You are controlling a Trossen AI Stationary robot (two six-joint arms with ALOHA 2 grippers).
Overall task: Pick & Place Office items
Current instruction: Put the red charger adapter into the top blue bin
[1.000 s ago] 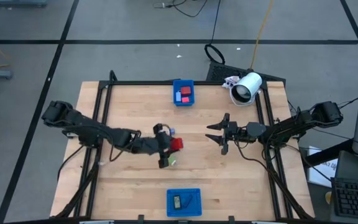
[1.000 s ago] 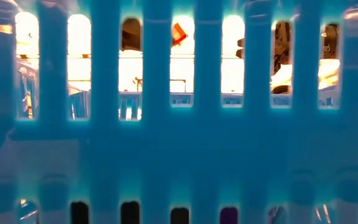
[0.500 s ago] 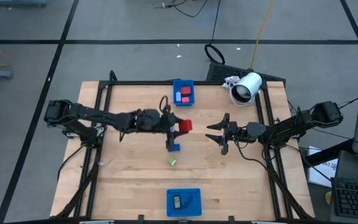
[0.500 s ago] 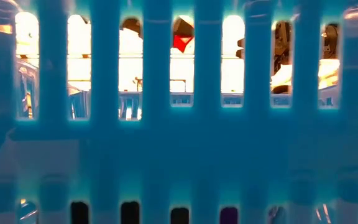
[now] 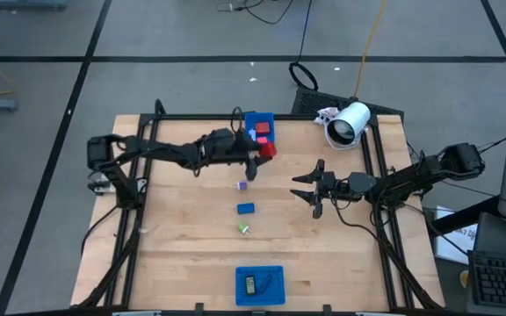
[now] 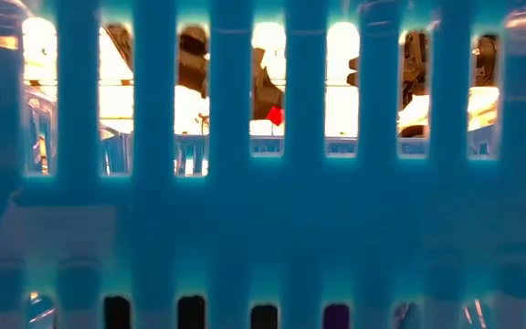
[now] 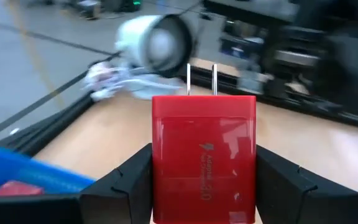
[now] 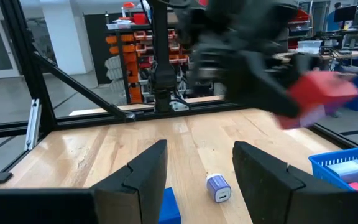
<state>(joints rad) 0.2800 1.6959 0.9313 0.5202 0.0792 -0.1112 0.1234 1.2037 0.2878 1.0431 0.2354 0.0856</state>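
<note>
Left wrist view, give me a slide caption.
Left gripper clamps a red plug-in charger, prongs forward, above the wooden table.

The far tray [image 5: 258, 131] sits at the table's [image 5: 183, 237] far edge, the white cylindrical device [image 5: 349, 123] to its right. The charger [image 5: 266, 150] hangs just beside that tray; three small pieces lie between it and the near tray [image 5: 260, 285].
</note>
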